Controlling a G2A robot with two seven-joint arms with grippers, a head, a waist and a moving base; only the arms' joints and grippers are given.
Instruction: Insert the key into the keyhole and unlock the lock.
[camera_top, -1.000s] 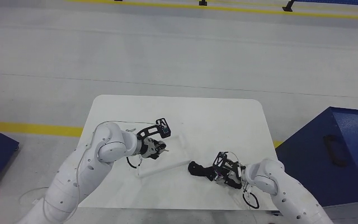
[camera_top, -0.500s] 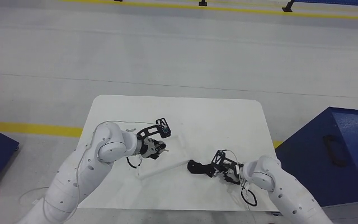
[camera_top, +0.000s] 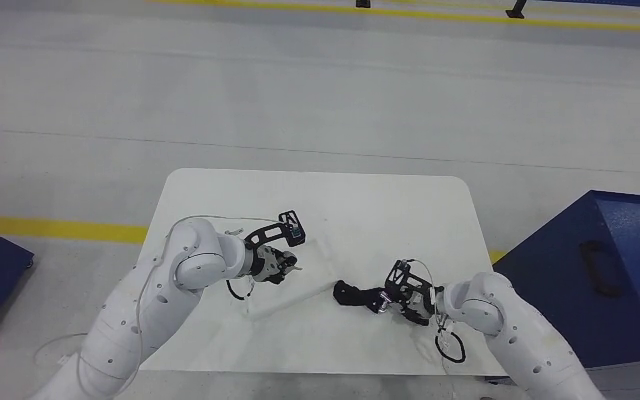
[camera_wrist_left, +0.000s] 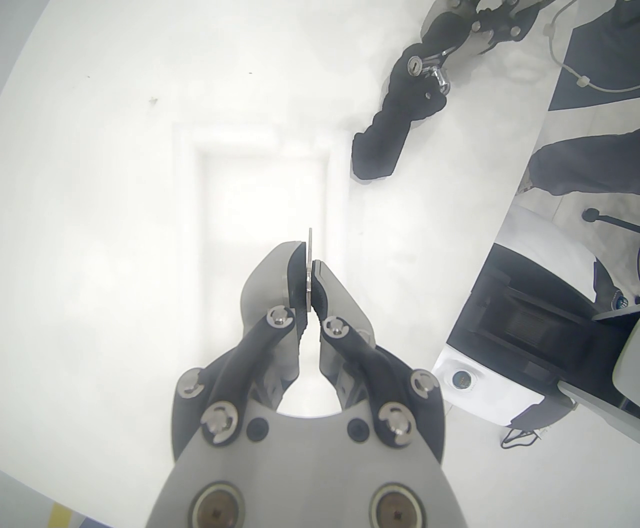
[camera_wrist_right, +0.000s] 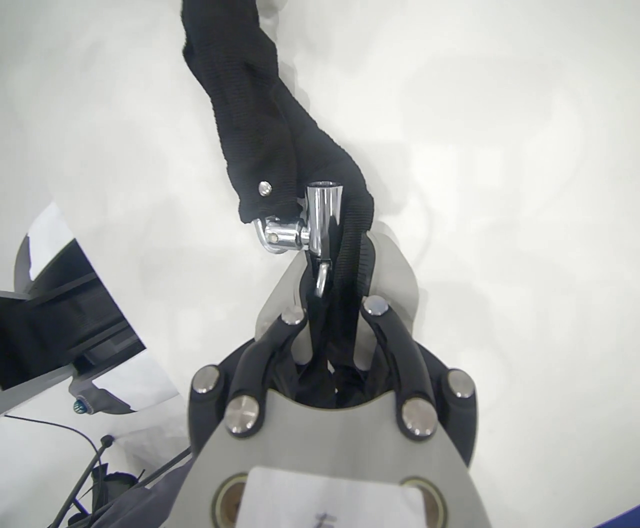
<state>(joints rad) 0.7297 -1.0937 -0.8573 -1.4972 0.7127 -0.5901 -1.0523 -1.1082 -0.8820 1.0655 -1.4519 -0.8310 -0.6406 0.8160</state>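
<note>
L gripper (camera_wrist_left: 311, 280) over table (camera_top: 380, 205) left side, elbow bent, pinched tight on key (camera_wrist_left: 310, 245), blade aimed twd lock (camera_top: 350, 294). Lock sat centre-right, keyhole (camera_wrist_left: 414, 64) facing L gripper. R gripper (camera_wrist_right: 340, 285) low, clamped on lock's black sleeve.

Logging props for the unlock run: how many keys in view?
1. The key is pinched in the left hand, over the table, apart from the lock. Another could hide under the lock.
</note>
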